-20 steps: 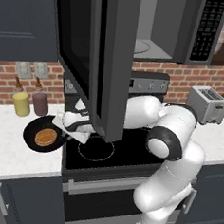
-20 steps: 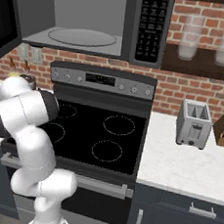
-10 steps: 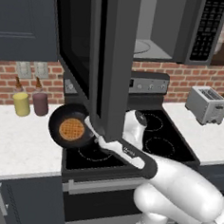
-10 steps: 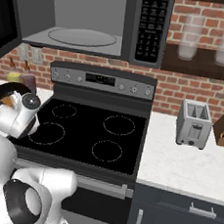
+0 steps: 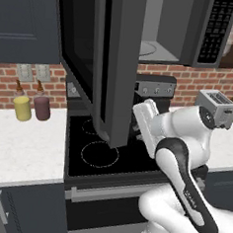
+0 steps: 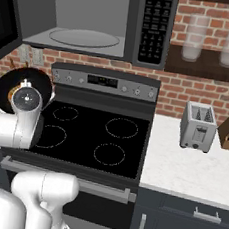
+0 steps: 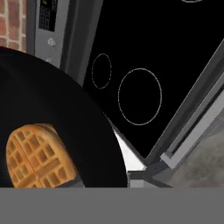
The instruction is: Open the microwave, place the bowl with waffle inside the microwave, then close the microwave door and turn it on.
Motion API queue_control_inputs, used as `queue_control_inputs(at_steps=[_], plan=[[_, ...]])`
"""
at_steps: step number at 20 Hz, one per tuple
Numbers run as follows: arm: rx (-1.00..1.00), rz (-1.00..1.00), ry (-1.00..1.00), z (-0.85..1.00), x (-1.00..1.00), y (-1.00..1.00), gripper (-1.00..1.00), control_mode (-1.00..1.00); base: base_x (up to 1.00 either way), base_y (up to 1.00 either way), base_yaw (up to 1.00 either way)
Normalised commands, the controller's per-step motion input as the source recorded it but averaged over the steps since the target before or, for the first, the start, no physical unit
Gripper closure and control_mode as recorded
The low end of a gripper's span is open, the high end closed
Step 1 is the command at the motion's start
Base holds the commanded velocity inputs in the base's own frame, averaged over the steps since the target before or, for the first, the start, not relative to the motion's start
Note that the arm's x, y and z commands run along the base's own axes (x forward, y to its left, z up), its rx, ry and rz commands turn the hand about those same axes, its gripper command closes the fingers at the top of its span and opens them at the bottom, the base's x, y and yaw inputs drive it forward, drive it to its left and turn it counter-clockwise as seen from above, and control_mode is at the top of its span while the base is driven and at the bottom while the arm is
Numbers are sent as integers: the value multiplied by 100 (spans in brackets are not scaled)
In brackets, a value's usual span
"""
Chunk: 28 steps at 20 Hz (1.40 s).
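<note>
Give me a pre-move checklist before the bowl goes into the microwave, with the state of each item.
1. Microwave door swung open: ok; the cavity shows in both base views.
2. Microwave cavity free for the bowl: ok, only the round turntable plate lies on its floor.
3. Bowl off the counter: ok; it is held up over the left side of the stove, still below the cavity.
4. Waffle in the bowl: ok in the hand view.
5. Bowl level: cannot tell; it looks steeply tipped in the right base view.
6. Grip on the rim: cannot tell, the fingertips are hidden.
</note>
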Motion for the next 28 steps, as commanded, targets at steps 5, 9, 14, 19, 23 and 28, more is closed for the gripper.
queue_control_inputs(at_steps=[5, 9, 14, 19, 23, 28], plan=[[19, -24, 0, 100, -78, -61, 100, -100, 0, 0, 0], [19, -20, 0, 100, -63, -51, 100, -100, 0, 0, 0], [18, -5, 0, 100, -18, -7, 100, -100, 0, 0, 0], [12, 0, 4, 95, 4, 0, 100, -100, 0, 0, 0], [1, 0, 1, 29, 0, 0, 100, -100, 0, 0, 0], [-12, 0, 0, -40, 11, 0, 100, -100, 0, 0, 0]])
